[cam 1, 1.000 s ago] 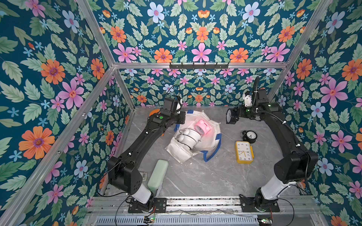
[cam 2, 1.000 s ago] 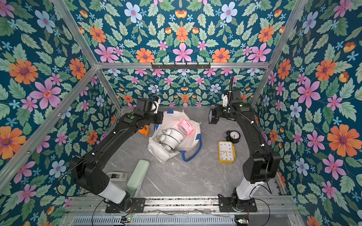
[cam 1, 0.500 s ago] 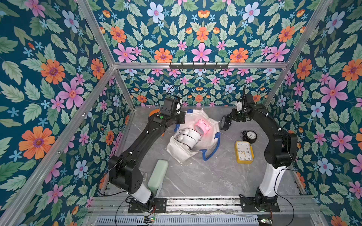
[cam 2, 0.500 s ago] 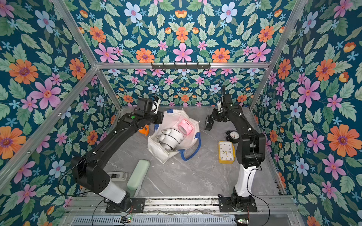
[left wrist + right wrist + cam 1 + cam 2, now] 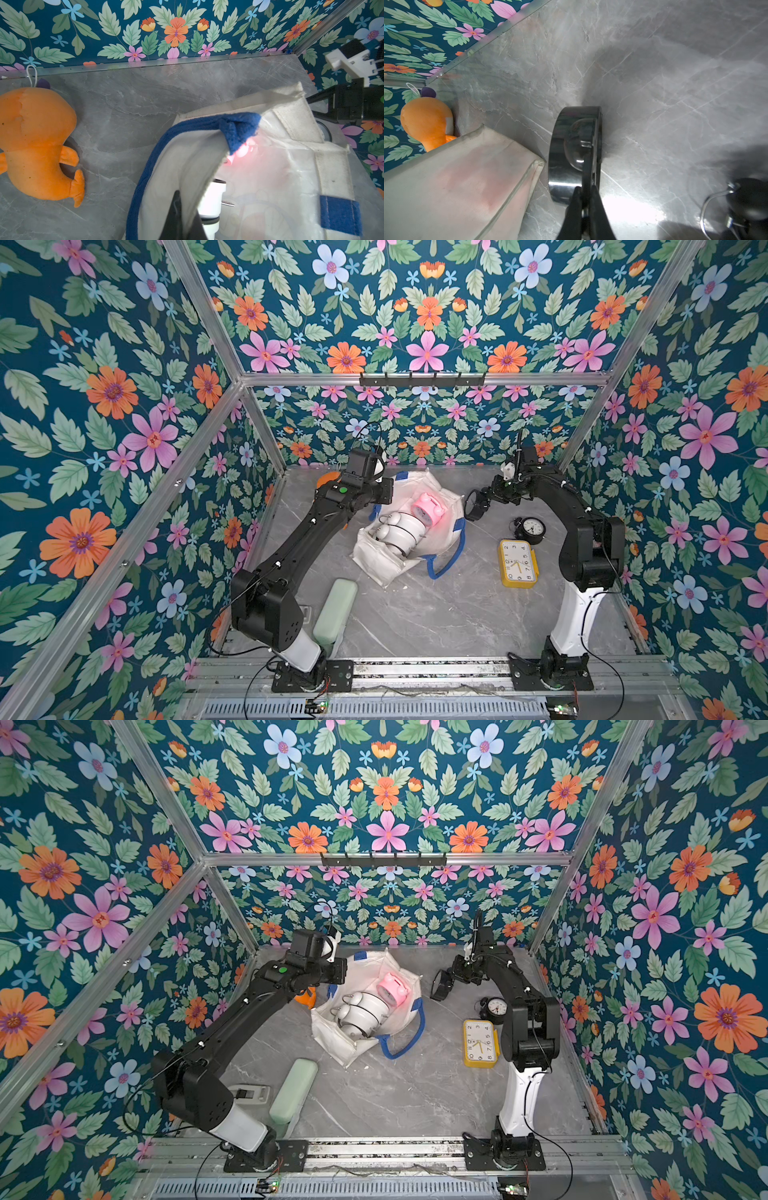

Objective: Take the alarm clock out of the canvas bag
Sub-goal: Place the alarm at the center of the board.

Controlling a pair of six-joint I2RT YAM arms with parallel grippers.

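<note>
The off-white canvas bag (image 5: 384,562) (image 5: 332,1033) lies open at the middle of the table. A pink alarm clock (image 5: 428,509) (image 5: 392,988) and white alarm clocks (image 5: 399,531) (image 5: 361,1011) sit inside it. My left gripper (image 5: 380,504) (image 5: 182,209) is shut on the bag's rim beside its blue strap (image 5: 187,126). My right gripper (image 5: 483,501) (image 5: 585,193) is shut on the edge of a round black alarm clock (image 5: 473,506) (image 5: 575,149). It holds that clock outside the bag, low over the table by the bag's right corner (image 5: 537,164).
A black twin-bell clock (image 5: 530,528) (image 5: 494,1006) and a yellow rectangular clock (image 5: 517,563) (image 5: 481,1043) lie on the table to the right of the bag. An orange plush toy (image 5: 37,145) (image 5: 425,122) lies behind the left arm. A pale green case (image 5: 336,610) lies front left.
My right arm swung inward and carried the black clock left and down, closer to the bag's right side. The left arm and the bag stayed still.
</note>
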